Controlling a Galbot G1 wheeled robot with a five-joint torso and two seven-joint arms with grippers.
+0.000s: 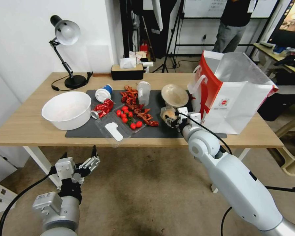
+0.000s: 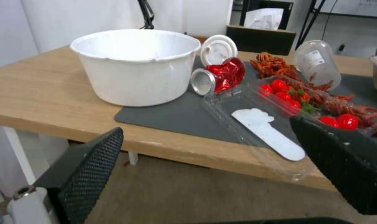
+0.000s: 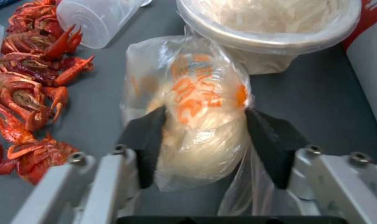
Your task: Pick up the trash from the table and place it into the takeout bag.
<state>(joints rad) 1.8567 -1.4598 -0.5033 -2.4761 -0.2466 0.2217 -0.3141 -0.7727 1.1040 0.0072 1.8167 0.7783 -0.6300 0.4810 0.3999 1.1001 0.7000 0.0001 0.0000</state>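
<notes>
The table [image 1: 29,126] carried a grey mat [image 1: 88,131] strewn with trash, and the takeout bag [image 1: 239,98] stood open at its right end, tilted a little, mouth up. A white tub [image 1: 67,109] sat at the left of the mat. Between tub and bag lay a beige bowl [image 1: 174,95], a clear cup [image 1: 143,91] on its side, a lidded cup [image 1: 103,94] and a crushed can [image 1: 102,108], among crayfish shells [image 1: 134,105] and a clamshell tray [image 1: 121,124] of tomatoes.

The right gripper [image 3: 205,143] was clamped on the bun bag [image 3: 200,102], its pads pressing both sides of the bun, just in front of the bowl and beside the takeout bag. The left gripper [image 1: 80,160] hung in front of the table edge, spread wide and holding nothing.

The bun looked soft and the film slippery, so a steady squeeze seemed wise. The lift would probably need to go straight up, clear of the bowl rim and above the takeout bag's near wall, before crossing over the mouth.
</notes>
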